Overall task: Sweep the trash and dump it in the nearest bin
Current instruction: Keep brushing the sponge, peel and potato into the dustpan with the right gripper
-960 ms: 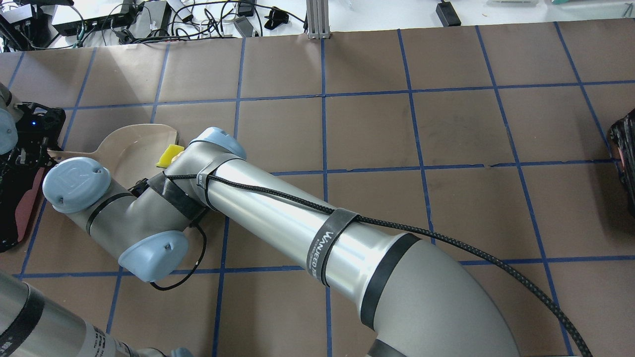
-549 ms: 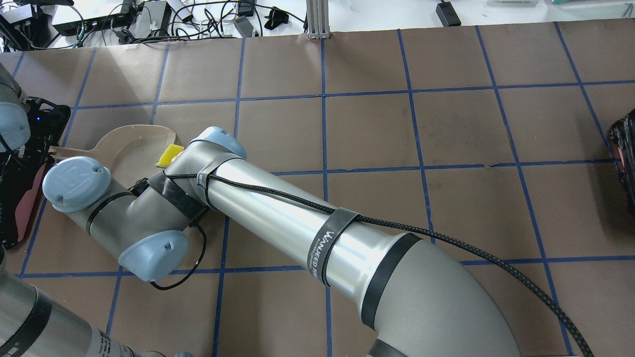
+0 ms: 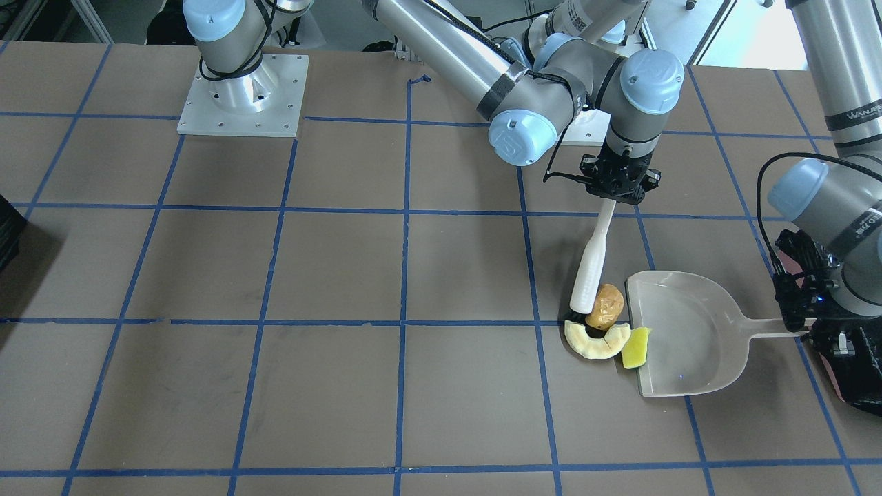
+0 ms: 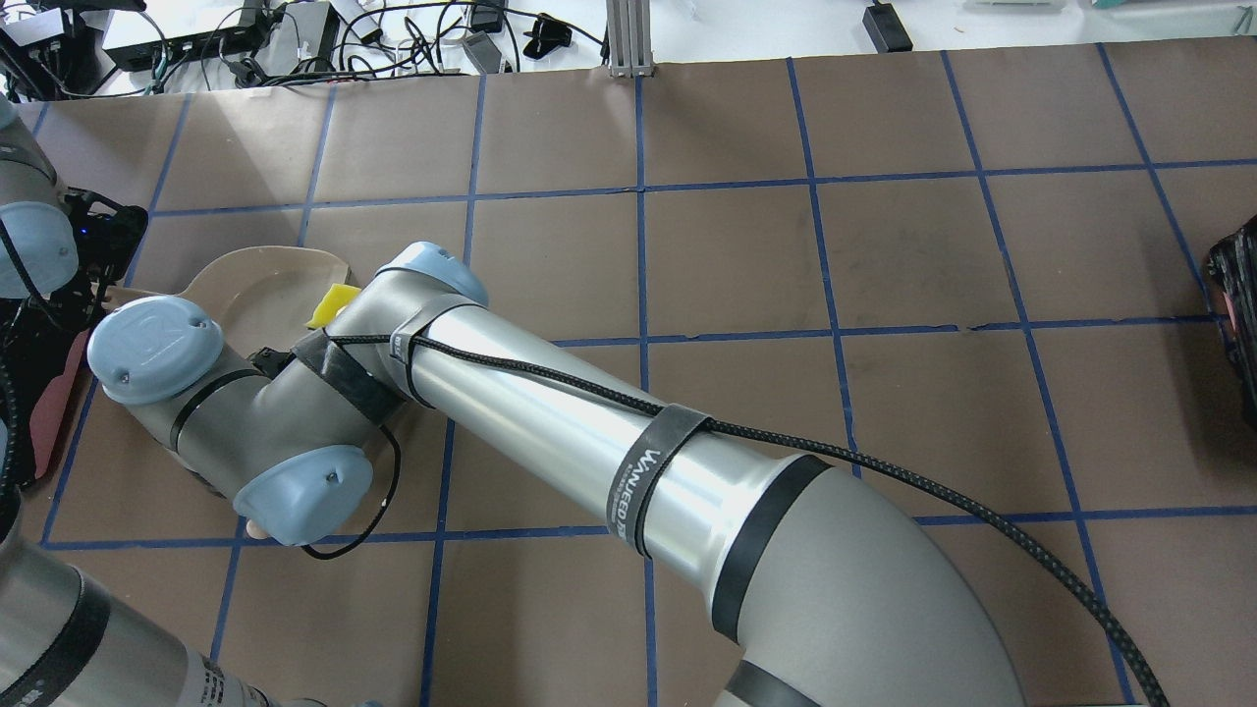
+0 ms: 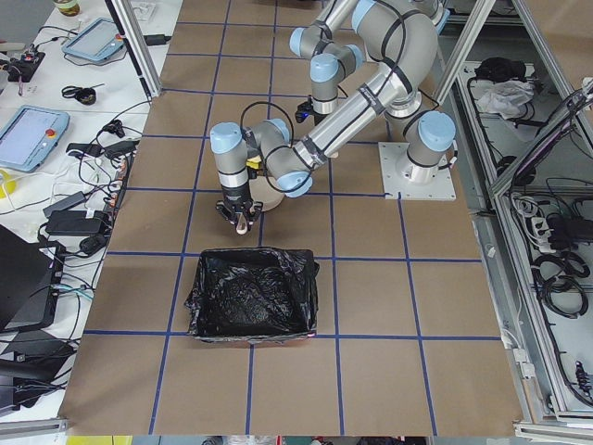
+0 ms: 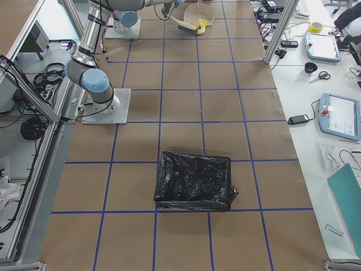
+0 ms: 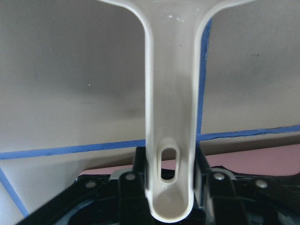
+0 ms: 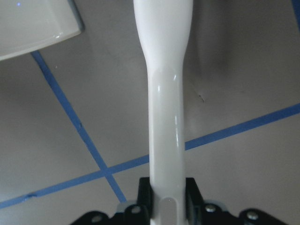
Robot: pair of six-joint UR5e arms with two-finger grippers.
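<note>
The trash lies in a cluster at the lip of a white dustpan: a brown lump, a pale crescent slice and a yellow wedge. My right gripper is shut on the handle of a white brush, whose head rests against the brown lump. My left gripper is shut on the dustpan handle. From overhead, only the yellow wedge shows; the right arm covers the other scraps. A black-lined bin stands just beyond the left gripper.
A second black-lined bin sits at the table's other end and shows at the overhead view's right edge. The right arm stretches across the table. Blue tape lines grid the brown table.
The left arm's wrist has shifted a little toward the dustpan, and its forearm has come further into view. The right wrist and the yellow wedge have shifted slightly.
</note>
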